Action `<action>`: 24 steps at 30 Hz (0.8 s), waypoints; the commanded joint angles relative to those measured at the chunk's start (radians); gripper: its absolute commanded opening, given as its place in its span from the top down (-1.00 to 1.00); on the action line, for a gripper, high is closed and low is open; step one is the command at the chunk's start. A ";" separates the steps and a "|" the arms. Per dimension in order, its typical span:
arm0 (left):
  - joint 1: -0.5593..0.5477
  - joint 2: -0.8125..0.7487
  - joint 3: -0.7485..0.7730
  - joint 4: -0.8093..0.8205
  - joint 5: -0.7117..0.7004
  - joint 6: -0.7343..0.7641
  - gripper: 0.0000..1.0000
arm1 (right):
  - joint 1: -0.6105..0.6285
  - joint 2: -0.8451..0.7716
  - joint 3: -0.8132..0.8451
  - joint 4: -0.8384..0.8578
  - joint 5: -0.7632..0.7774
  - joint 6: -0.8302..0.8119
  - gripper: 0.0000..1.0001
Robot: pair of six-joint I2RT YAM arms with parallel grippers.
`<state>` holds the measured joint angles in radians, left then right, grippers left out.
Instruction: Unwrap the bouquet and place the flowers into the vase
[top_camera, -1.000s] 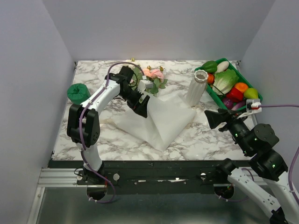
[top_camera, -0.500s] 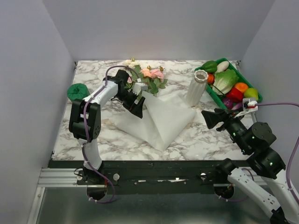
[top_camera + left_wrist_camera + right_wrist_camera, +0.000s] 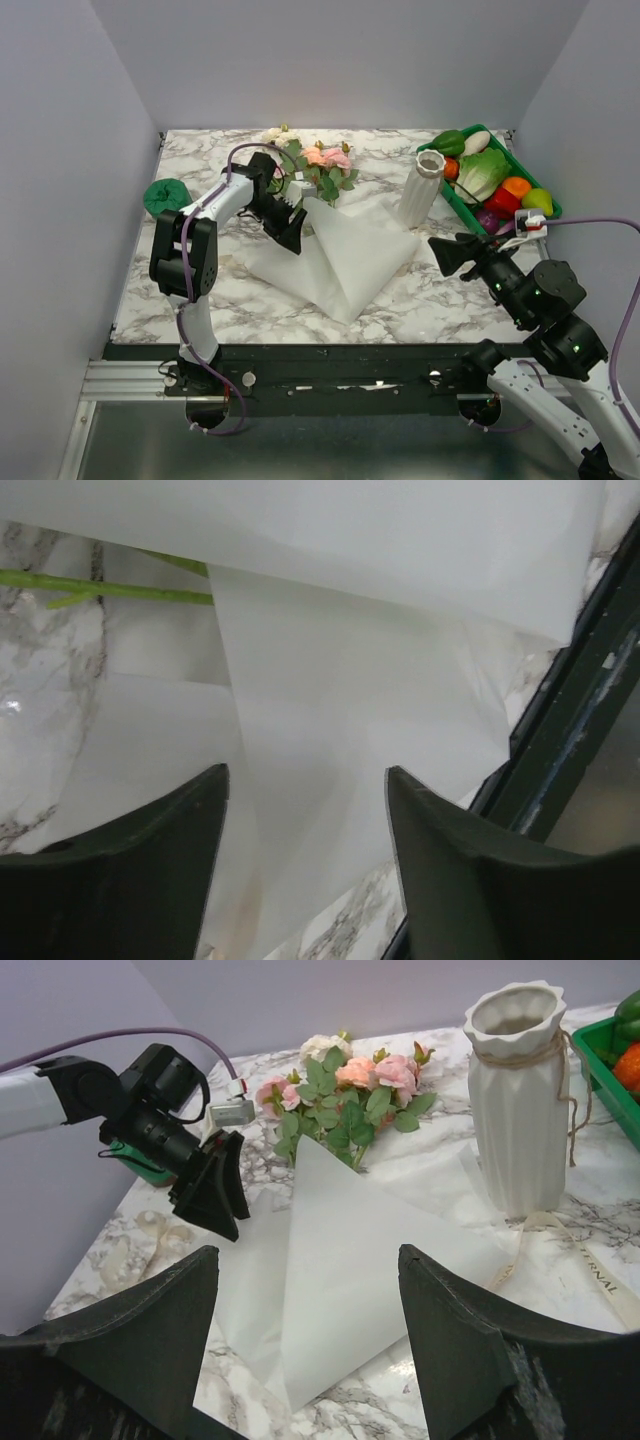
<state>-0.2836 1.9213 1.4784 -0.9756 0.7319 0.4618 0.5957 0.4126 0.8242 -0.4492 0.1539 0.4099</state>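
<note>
Flowers [image 3: 325, 158] left of vase [image 3: 422, 192]

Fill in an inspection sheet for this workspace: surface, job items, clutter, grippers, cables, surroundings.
Surface: marble table, partly covered by paper.
Job's things: flowers lying at the back, a stem running under the opened white paper; vase upright, no flowers in it.
Clutter: green tray of plastic vegetables at right; dark green round object at left; loose ribbon on the table.
Grippers: left gripper, jaws apart over a paper fold; right gripper, jaws apart, holding nothing.
Cables: purple cable on the left arm, another purple lead to the right arm.
Surroundings: plain walls on three sides; nothing else seen.
</note>
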 commanded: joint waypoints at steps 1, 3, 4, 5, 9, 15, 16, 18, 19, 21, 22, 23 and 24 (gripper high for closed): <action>-0.002 -0.001 0.022 -0.066 0.057 0.055 -0.04 | 0.004 0.018 0.013 0.015 -0.017 0.001 -0.60; -0.002 -0.008 0.025 -0.074 0.060 0.055 0.19 | 0.004 0.022 0.016 0.021 -0.019 0.001 -0.60; -0.002 -0.010 0.029 -0.077 0.061 0.055 0.19 | 0.004 0.022 0.018 0.021 -0.019 0.001 -0.60; -0.002 -0.013 0.029 -0.078 0.063 0.054 0.19 | 0.004 0.025 0.019 0.023 -0.020 0.001 -0.59; -0.002 -0.013 0.031 -0.089 0.066 0.058 0.20 | 0.004 0.028 0.029 0.021 -0.024 0.000 -0.60; -0.003 -0.042 0.037 -0.097 0.075 0.055 0.76 | 0.004 0.028 0.038 0.015 -0.022 -0.005 -0.60; -0.003 -0.051 0.039 -0.101 0.075 0.057 0.83 | 0.004 0.029 0.038 0.015 -0.020 -0.005 -0.60; -0.015 -0.088 0.042 -0.106 0.061 0.058 1.00 | 0.004 0.032 0.042 0.015 -0.017 -0.008 -0.60; -0.023 -0.103 0.049 -0.116 0.055 0.073 1.00 | 0.004 0.034 0.046 0.014 -0.017 -0.010 -0.60; -0.055 -0.166 0.048 -0.120 0.028 0.090 1.00 | 0.006 0.041 0.070 0.009 -0.008 -0.022 -0.60; -0.069 -0.191 0.043 -0.118 0.018 0.093 1.00 | 0.006 0.045 0.078 0.007 -0.005 -0.028 -0.60; -0.083 -0.235 0.039 -0.117 0.005 0.101 1.00 | 0.004 0.054 0.088 0.007 -0.002 -0.036 -0.60; -0.118 -0.258 0.036 -0.114 -0.008 0.100 1.00 | 0.004 0.058 0.107 0.007 0.001 -0.042 -0.60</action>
<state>-0.3176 1.8252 1.4910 -1.0718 0.7605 0.5236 0.5957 0.4553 0.8631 -0.4473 0.1474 0.4011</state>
